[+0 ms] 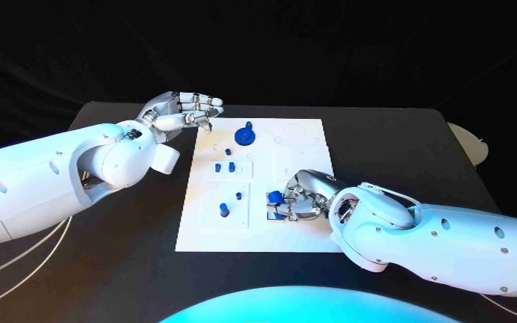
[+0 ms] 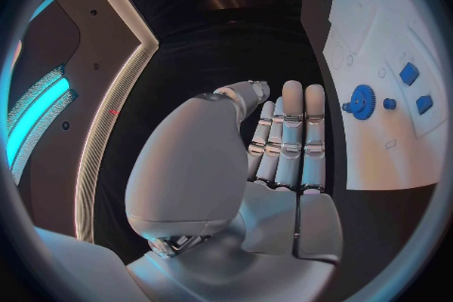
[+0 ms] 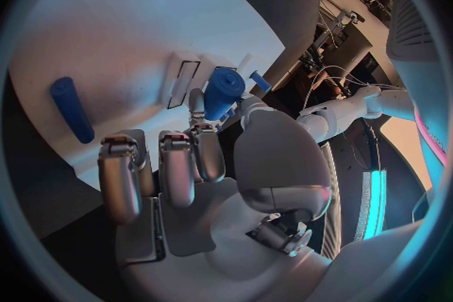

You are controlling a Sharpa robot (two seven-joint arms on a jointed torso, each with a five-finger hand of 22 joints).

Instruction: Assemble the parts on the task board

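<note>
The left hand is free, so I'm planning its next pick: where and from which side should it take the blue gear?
Probably the raised hub at the centre of the blue gear, from straight above: it appears to lie flat on the task board, leaving its toothed rim little to pinch.

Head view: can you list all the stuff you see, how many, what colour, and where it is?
Table: one, black, under everything.
Task board: one, white, in the middle of the table.
Gear-shaped part: one, blue, on the board's far half, near the left hand.
Small parts: a few, blue, on the board's left side; too small to count surely.
Part at the right hand: one, blue, a cylinder between its fingers and thumb, at the board's near right.
Left hand: one, silver, at the board's far left corner, holding nothing.
Right hand: one, silver, over the board's near right part.
</note>
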